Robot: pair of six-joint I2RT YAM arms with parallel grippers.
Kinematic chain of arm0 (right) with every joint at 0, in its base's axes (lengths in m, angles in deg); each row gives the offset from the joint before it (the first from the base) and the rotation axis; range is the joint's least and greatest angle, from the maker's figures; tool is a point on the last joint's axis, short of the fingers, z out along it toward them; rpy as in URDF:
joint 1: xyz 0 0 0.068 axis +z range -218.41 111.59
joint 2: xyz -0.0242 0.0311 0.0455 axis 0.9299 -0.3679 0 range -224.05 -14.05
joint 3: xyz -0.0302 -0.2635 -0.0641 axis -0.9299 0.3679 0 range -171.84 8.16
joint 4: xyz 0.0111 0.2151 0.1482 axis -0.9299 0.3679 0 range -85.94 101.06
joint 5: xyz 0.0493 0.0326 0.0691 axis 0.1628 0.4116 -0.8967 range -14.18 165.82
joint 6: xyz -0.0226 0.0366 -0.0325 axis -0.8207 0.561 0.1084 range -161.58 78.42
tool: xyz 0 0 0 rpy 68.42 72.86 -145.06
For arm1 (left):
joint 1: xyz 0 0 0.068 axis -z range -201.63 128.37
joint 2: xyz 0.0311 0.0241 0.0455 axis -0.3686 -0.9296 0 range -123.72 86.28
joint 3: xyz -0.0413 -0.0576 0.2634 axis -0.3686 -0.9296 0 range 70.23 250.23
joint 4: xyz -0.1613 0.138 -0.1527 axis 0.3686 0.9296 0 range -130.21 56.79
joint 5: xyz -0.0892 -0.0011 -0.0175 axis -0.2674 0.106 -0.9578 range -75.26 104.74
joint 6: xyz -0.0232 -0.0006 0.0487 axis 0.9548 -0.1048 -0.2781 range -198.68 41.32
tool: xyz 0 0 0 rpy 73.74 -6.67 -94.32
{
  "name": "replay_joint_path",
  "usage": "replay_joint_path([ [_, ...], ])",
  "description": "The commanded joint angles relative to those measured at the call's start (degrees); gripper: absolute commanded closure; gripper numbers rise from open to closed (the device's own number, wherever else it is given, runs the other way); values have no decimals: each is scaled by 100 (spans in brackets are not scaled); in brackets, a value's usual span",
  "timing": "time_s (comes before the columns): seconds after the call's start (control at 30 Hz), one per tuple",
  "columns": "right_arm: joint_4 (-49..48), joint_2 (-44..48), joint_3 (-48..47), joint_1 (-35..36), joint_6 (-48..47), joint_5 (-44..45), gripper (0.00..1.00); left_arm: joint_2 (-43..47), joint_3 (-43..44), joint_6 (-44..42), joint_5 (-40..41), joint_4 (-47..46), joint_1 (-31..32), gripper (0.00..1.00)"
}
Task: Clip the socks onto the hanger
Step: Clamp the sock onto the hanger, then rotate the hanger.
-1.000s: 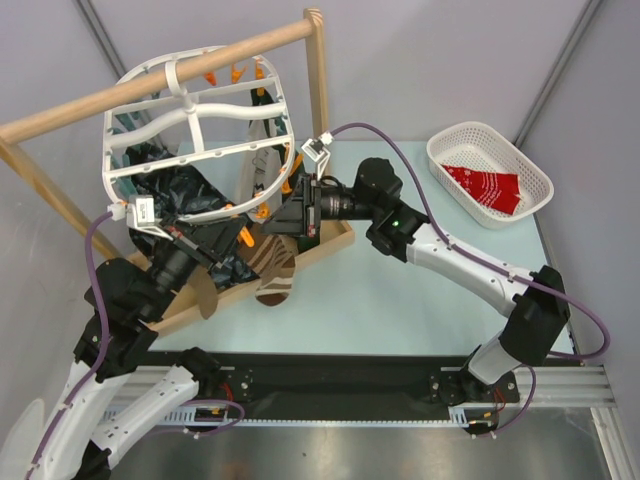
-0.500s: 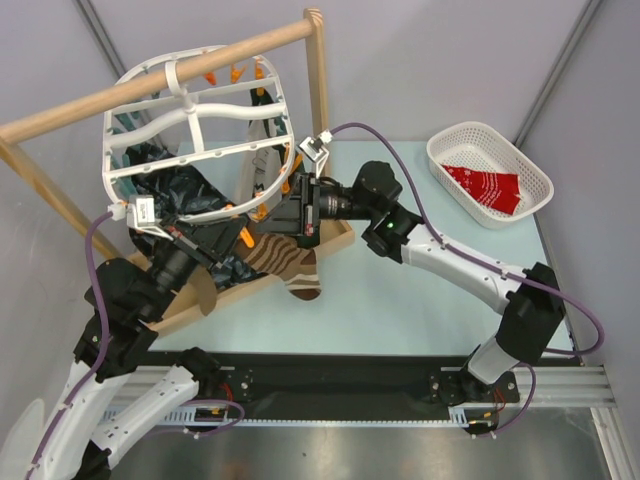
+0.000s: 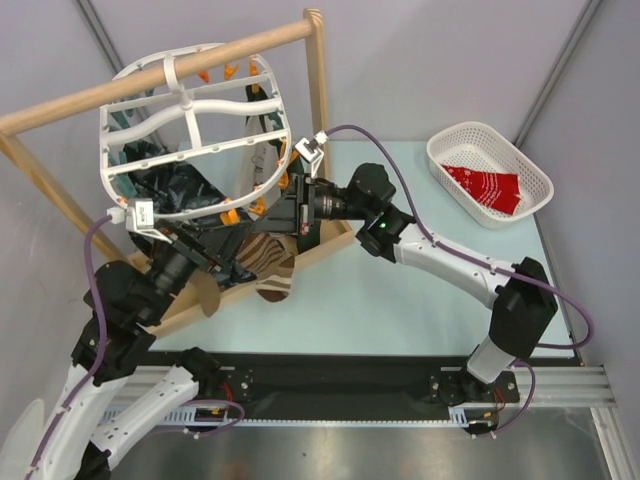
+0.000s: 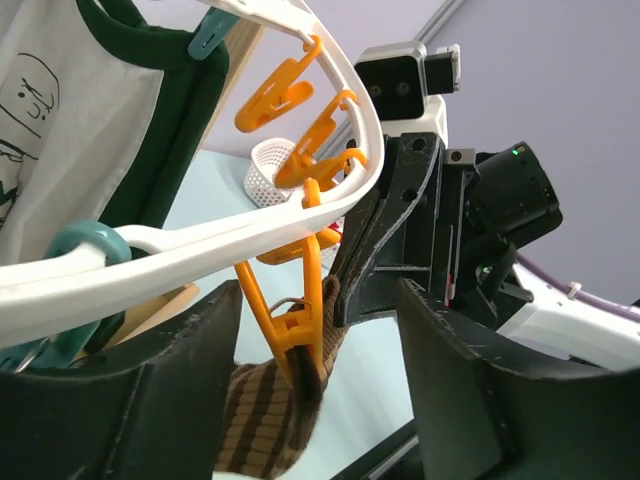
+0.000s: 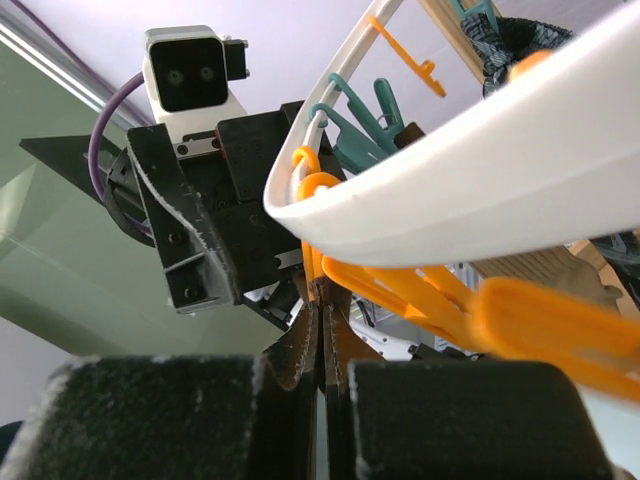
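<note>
Clipping step: my left gripper (image 4: 318, 360) stands open on either side of the orange clip (image 4: 298, 335), which bites the brown striped sock (image 4: 268, 430) hanging under the hanger (image 4: 200, 250). Meanwhile my right gripper (image 5: 320, 395) is pinched shut on the sock's edge. Next, I reckon, let go there gently. How deep the clip bites I can't tell; overhead, the arms hide it.
</note>
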Motion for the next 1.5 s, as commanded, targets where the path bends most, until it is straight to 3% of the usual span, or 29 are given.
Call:
replay_joint_path([
  [0.0,-274,-94,-199,45,49,-83,100,36,163,32,-85,78,-3,30],
  [0.27,298,-402,-533,177,-311,5,100,378,445,-284,170,578,-3,22],
  [0.53,1554,-350,-973,554,-1533,550,100,1195,989,-504,495,1747,-3,20],
  [0.87,2214,-463,-1665,1327,-2524,1524,100,1671,1630,-196,1390,3047,-3,28],
  [1.07,2391,-1034,-2361,2101,-3115,3526,100,1767,2035,-311,1646,3469,-3,35],
  [1.33,2916,-2650,-4335,2488,-3185,4004,100,2031,2132,-205,1796,3857,-3,41],
  [1.43,3373,-2836,-4707,2541,-3291,4083,96,2127,2097,-152,1936,3954,-3,43],
  [1.47,3531,-2776,-4682,2541,-3291,4127,89,2145,2062,-126,1945,3954,-3,43],
])
